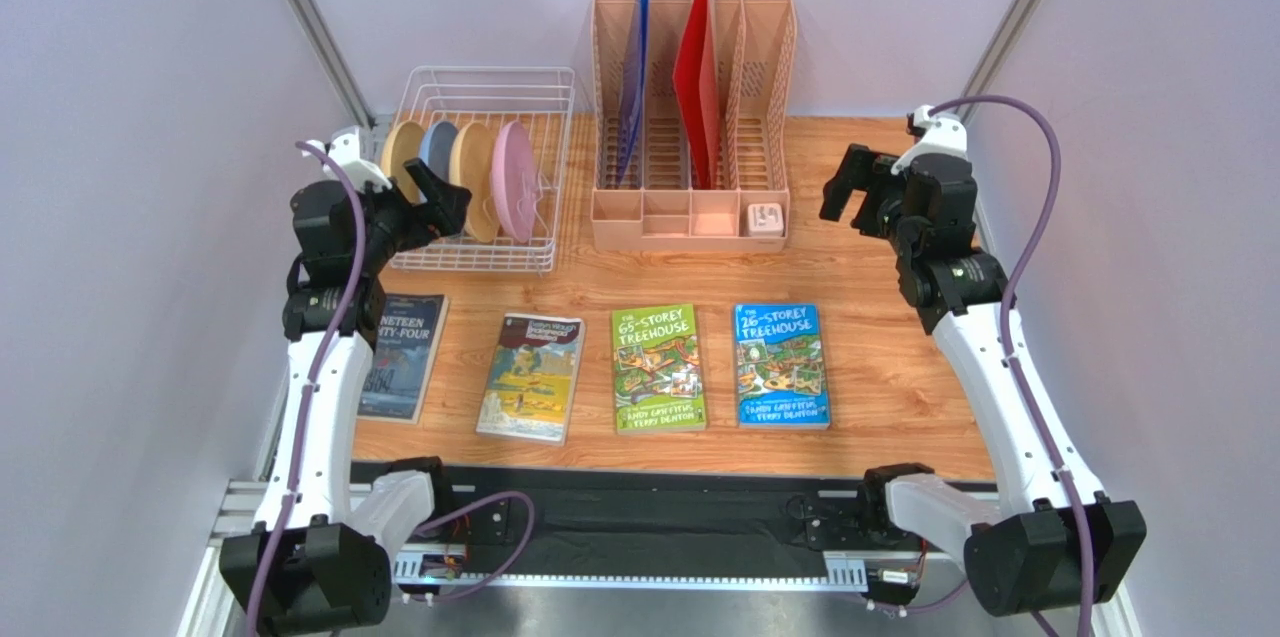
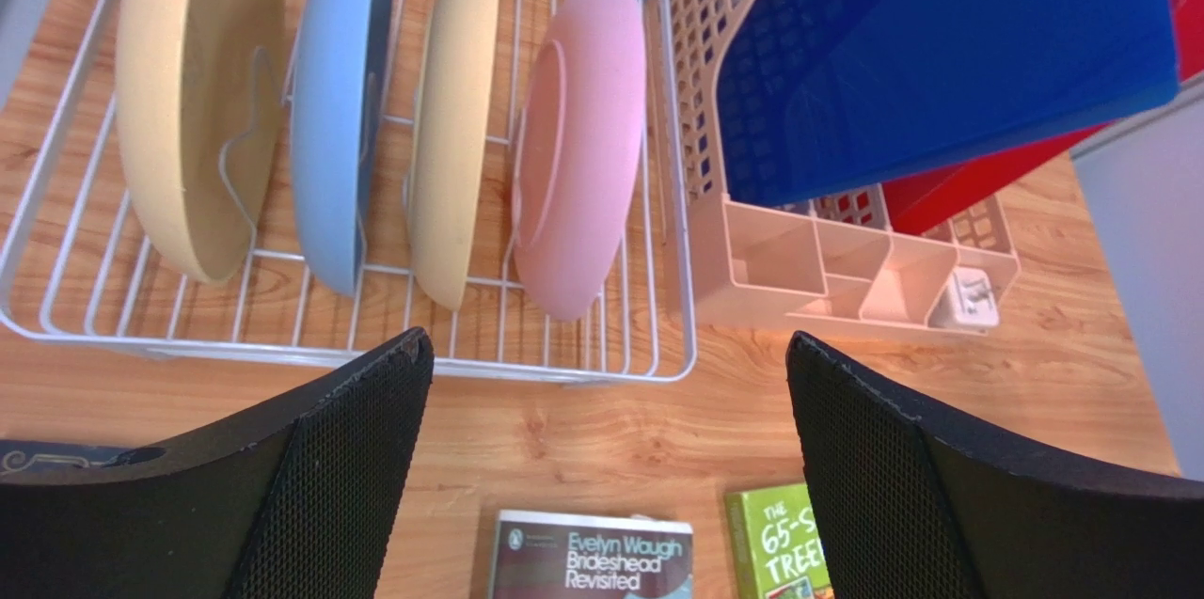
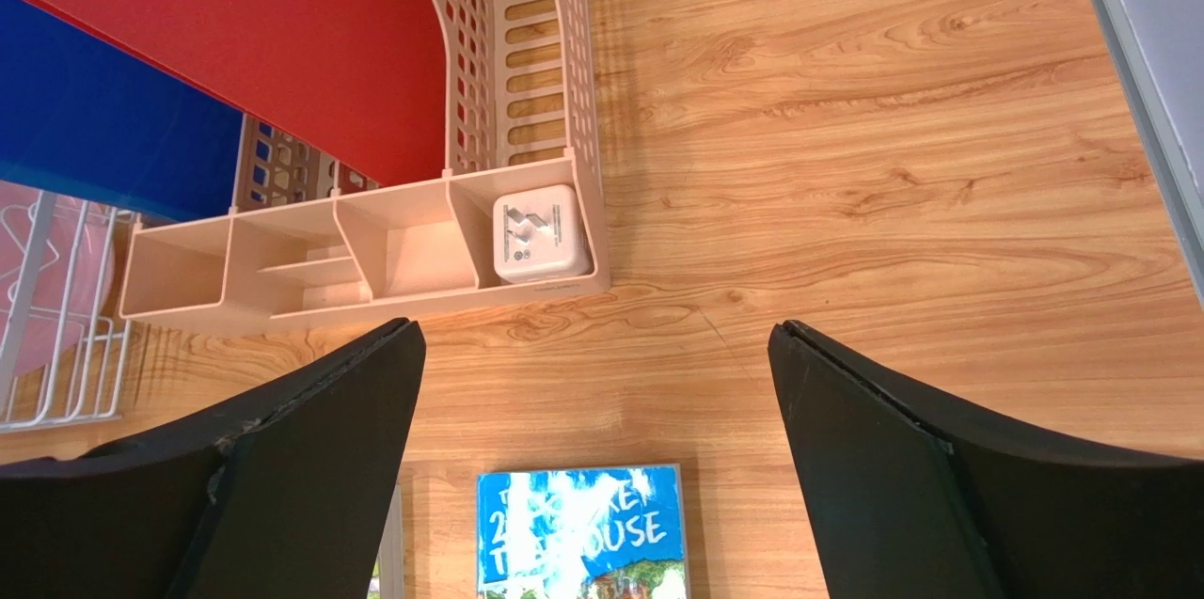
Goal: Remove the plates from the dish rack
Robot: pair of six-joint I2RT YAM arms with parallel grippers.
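**Wooden table point(image 1: 902, 307), dish rack point(image 1: 496, 255) fully loaded**

Pale walls enclose your workspace. Inside the dish rack, four plates stand on edge, left to right: tan plate point(image 2: 198, 91), light blue plate point(image 2: 339, 106), second tan plate point(image 2: 455, 120), pink plate point(image 2: 580, 148). Your left gripper point(image 2: 608, 359) hovers just in front of the dish rack, fingers spread wide, holding nothing. Your right gripper point(image 3: 594, 345) hangs well right of the dish rack, beyond the peach organizer point(image 1: 691, 217), fingers likewise spread.
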